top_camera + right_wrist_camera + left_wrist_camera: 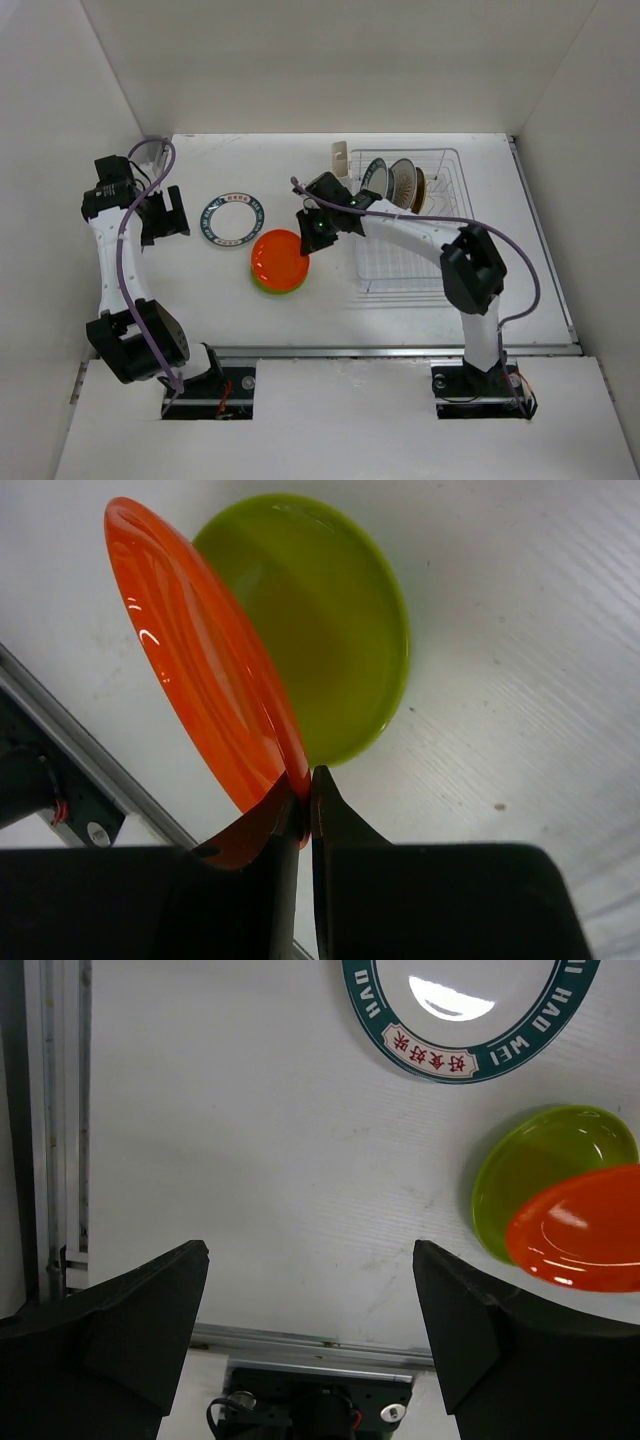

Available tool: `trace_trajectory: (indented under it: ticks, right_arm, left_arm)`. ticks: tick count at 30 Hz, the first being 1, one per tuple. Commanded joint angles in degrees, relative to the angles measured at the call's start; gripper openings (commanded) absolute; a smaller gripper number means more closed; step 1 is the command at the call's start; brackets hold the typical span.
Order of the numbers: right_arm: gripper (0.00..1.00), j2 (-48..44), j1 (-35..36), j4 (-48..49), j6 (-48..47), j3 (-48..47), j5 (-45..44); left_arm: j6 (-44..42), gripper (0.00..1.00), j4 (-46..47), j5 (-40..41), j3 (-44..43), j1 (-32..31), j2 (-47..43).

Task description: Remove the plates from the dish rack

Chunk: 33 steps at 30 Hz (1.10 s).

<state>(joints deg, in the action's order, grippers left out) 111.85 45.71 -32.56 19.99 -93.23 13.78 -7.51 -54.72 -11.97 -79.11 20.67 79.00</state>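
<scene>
While right hand (305,780) grips it, orange plate (200,650) seemingly tilts.

I see the orange plate (200,650) tilted, rim pinched in the right end effector (303,795), above a flat yellow-green plate (330,630). The teal-rimmed white plate (232,220) lies flat beside them. Three plates (402,180) stand upright in the dish rack (400,275).

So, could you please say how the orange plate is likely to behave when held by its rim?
Probably stiff: the orange plate shows no bend, pinched only at the rim by the right fingers. Its glossy surface looks slippery, so it may pivot or slip onto the green plate.
</scene>
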Motion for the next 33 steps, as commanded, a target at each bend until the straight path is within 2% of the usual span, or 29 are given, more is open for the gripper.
trace_trajectory:
  ticks: [1,3,4,7,8,9,11,17,23,27,31,32,33]
  right_arm:
    - [0.0,3.0,-0.8,5.84,1.19,-5.73,7.83]
    - [0.02,7.73,-0.8,4.71,1.19,-7.75,8.98]
    - [0.11,9.16,-0.28,4.69,1.19,-8.28,8.98]
    - [0.25,12.51,-0.27,3.11,1.19,-8.99,7.58]
    - [0.38,12.51,-0.27,2.59,1.19,-8.99,7.05]
    - [0.44,13.03,0.25,2.59,1.19,-8.99,4.96]
    - [0.52,13.04,0.78,1.01,1.19,-8.46,1.27]
    - [0.58,10.59,0.78,-1.28,1.19,-8.46,-3.15]
    - [0.58,9.44,1.31,-2.16,1.19,-8.63,-5.26]
    - [0.59,0.77,1.31,-3.3,1.19,-8.63,-8.93]
    - [0.79,-10.12,0.17,-6.11,1.19,-9.78,-18.33]
    - [0.88,-12.43,-0.62,-6.12,2.06,-9.78,-20.09]
    - [0.89,-14.62,-2.98,-7.07,2.59,-9.78,-23.68]
  left_arm:
    - [-1.37,0.81,-1.09,1.85,0.27,-0.1,-1.92]
    - [-1.37,0.81,-1.09,1.86,0.27,-0.1,-1.92]
    - [-1.37,0.81,-1.09,1.86,0.27,-0.1,-1.92]
    - [-1.37,0.81,-1.09,2.38,0.27,-0.1,-1.92]
    - [-1.37,0.81,-1.09,2.39,0.27,-0.1,-1.92]
    - [-1.37,0.81,-1.09,2.39,0.27,-0.1,-1.92]
    - [-1.89,0.81,-1.09,2.39,0.27,-0.1,-1.92]
    - [-1.9,0.81,-1.09,2.39,-0.25,-0.1,-1.39]
    - [-1.9,0.81,-1.09,1.86,-0.25,-0.1,-0.87]
    - [-1.9,0.81,-1.62,1.86,-0.25,-0.1,-1.39]
    - [-1.9,0.81,-1.62,1.86,-1.39,-0.1,-1.39]
    - [-1.9,0.81,-2.23,1.86,-1.4,-0.1,-1.39]
    - [-1.9,0.81,-2.23,1.86,-1.92,-0.1,-1.39]
